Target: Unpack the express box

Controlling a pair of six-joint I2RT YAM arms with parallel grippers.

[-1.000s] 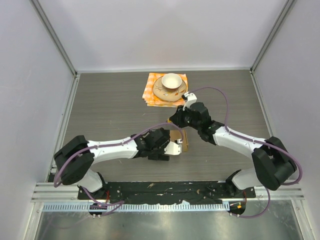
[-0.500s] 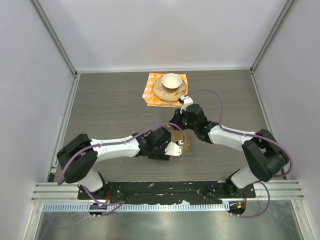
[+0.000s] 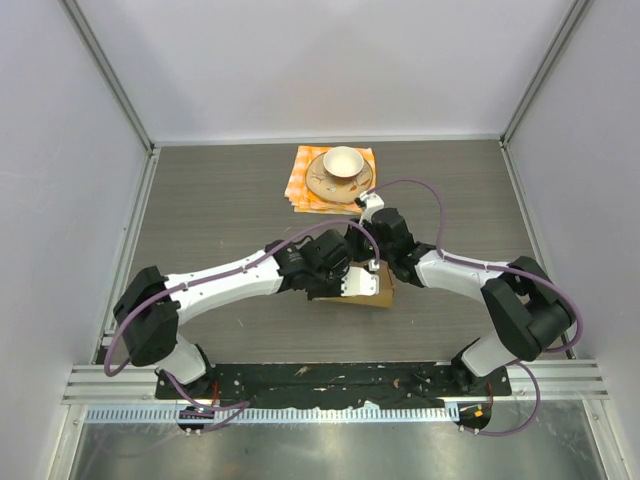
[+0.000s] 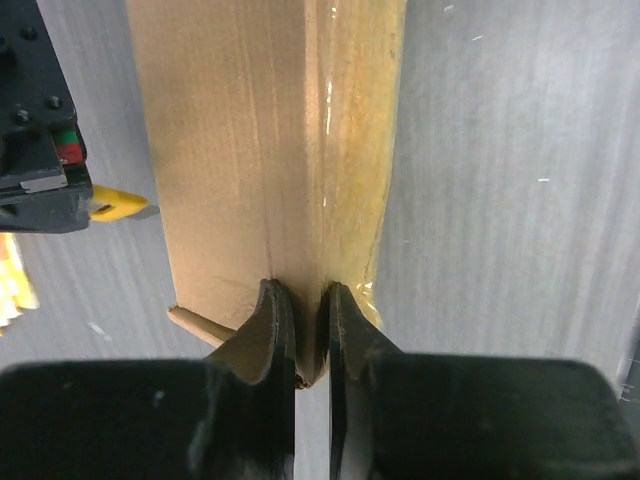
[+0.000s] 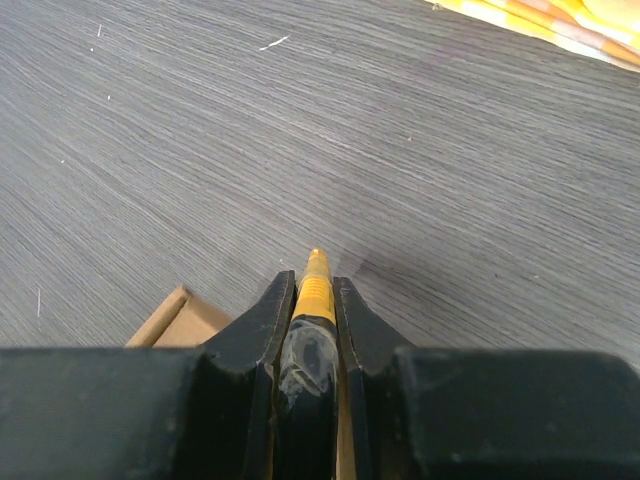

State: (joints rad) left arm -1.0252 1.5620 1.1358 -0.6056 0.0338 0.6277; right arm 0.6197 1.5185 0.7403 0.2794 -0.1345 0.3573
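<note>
The express box (image 3: 381,291), plain brown cardboard with glossy tape along one edge, lies on the table between the two arms. My left gripper (image 3: 348,281) is shut on a raised cardboard edge of the express box (image 4: 250,150); the left gripper (image 4: 311,322) pinches that edge at its near end. My right gripper (image 3: 371,262) hovers just behind the box, shut on a slim black tool with a yellow tip (image 5: 316,285). The right gripper (image 5: 314,296) points at bare table, with a box corner (image 5: 183,318) to its lower left. The tool's yellow tip (image 4: 115,205) shows beside the box.
An orange checkered cloth (image 3: 300,190) lies at the back centre, carrying a saucer (image 3: 322,186) with a cup (image 3: 342,160) on it. The cloth's edge (image 5: 560,25) shows at the right wrist view's top. Side walls bound the table left and right.
My left gripper has closed from wide open onto the box's cardboard edge, and the left arm has reached further right. The box now lies a little further right. The right gripper drew slightly inward.
</note>
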